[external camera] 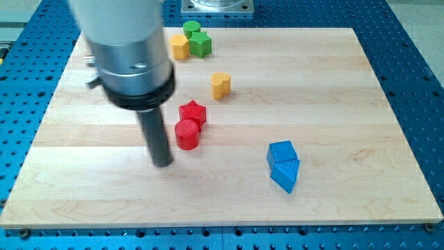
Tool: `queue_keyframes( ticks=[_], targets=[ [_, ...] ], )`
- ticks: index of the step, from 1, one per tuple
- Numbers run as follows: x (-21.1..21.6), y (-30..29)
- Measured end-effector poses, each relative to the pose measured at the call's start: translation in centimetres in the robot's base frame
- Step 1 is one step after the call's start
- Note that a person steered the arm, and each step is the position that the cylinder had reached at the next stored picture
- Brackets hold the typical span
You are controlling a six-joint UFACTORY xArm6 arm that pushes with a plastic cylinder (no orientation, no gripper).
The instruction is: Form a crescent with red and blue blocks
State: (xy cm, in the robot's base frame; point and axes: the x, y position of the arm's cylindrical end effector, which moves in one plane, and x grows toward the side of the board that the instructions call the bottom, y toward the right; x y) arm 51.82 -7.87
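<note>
Wooden board [333, 83]: ribbed red cylinder [186, 134], star [192, 112].

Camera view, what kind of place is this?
Probably a robotics lab bench: a wooden board sits on a blue perforated mounting table, with small printed blocks like the red star, and my tip left of them.

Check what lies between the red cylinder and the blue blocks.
Nothing: in the camera view, only bare board separates the red cylinder from the blue cube and the blue wedge-like block.
</note>
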Motion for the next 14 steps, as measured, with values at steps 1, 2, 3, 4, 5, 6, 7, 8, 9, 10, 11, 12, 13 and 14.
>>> queue_keyframes(
  ticks=[1,2,3,4,5,6,7,8,9,10,11,12,13,14],
  targets=[
    [-4.3,3.3],
    [-3.1,5.8],
    [-1.0,9.6],
    [-6.1,10.9],
    [-6.5,13.0],
    [-3.9,24.7],
    [5.0,27.1],
    [6.7,17.8],
    [5.7,14.7],
    [0.1,8.4],
    [1.0,6.4],
    [2.7,0.4],
    [-3.4,4.3],
    [-6.4,6.3]
  ],
)
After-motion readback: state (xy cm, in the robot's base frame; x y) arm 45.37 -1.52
